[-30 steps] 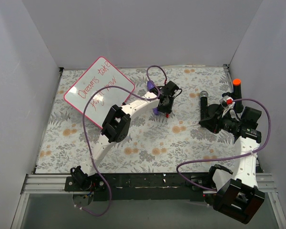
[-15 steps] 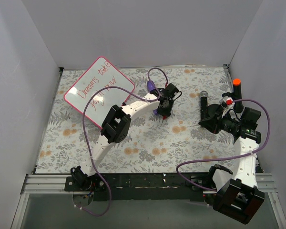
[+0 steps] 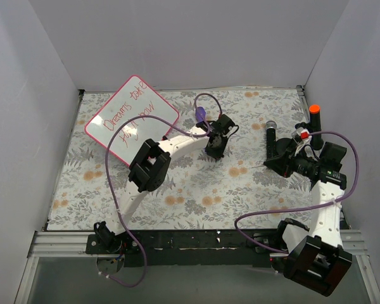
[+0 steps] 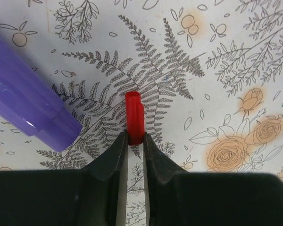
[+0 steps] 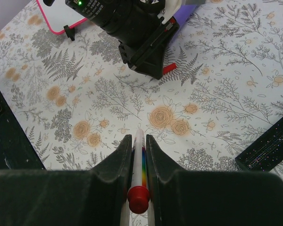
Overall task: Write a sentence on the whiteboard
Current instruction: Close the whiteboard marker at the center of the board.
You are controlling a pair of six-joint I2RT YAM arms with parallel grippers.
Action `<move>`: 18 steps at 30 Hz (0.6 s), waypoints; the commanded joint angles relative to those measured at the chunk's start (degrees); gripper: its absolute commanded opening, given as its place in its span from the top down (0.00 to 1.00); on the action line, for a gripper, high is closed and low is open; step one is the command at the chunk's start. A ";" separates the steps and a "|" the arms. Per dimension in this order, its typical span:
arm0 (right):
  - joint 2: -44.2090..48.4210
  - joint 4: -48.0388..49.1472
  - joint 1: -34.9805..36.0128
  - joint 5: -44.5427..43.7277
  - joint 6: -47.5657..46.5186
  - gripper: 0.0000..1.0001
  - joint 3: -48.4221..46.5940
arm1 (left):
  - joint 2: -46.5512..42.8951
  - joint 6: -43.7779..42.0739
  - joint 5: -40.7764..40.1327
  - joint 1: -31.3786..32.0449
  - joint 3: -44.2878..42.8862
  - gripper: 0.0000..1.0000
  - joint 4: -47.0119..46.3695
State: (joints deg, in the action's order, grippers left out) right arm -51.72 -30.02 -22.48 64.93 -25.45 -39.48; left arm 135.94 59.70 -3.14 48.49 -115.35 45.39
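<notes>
Snugly, the left hand (image 4: 135, 137) pinches a stubby red cylinder (image 4: 134, 113).

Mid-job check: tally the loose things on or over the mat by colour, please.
Pink-framed white: 1, whiteboard
Purple: 1, pen-like stick
Red: 1, small piece
White: 1, pen
Black: 2, grey-tipped bar, orange-topped stick
Total: 6

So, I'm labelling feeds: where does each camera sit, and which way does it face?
Top external: above and behind, looking down at the table; left arm and right arm show.
Left wrist: looks down; left gripper clamps a red cap.
Right wrist: looks across the table; right gripper holds a marker.
Shared: top and right wrist both show the whiteboard.
</notes>
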 commanded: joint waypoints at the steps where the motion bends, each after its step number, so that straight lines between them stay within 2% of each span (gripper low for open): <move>1: -1.45 0.32 -0.20 3.27 -0.21 0.99 -0.59 | -2.43 -3.18 2.78 0.47 5.13 0.94 -0.03; 4: -2.50 -0.74 -0.20 4.50 -1.18 0.99 -1.12 | -3.66 -3.36 2.00 0.38 7.59 0.92 -3.02; 7: -2.68 -0.74 -0.20 5.03 -1.44 0.99 -1.12 | -4.80 -3.19 0.94 0.38 8.38 0.79 -4.60; 9: -2.68 -0.39 -0.20 5.30 -1.44 0.99 -0.77 | -4.81 -3.36 0.41 0.38 8.13 0.74 -4.61; 14: -3.03 -0.30 -0.28 5.56 -1.53 0.99 -0.77 | -0.25 -4.15 -0.20 0.20 1.03 0.73 -0.92; 18: -2.77 -0.22 -0.20 5.74 -1.79 0.99 -0.77 | 2.22 -4.24 -0.38 -0.41 -1.19 0.74 0.93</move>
State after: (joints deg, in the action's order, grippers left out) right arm -54.78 -30.28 -22.48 68.58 -26.15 -39.48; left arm 135.50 56.38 -2.59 48.53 -114.30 42.63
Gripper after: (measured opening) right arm 0.186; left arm 0.263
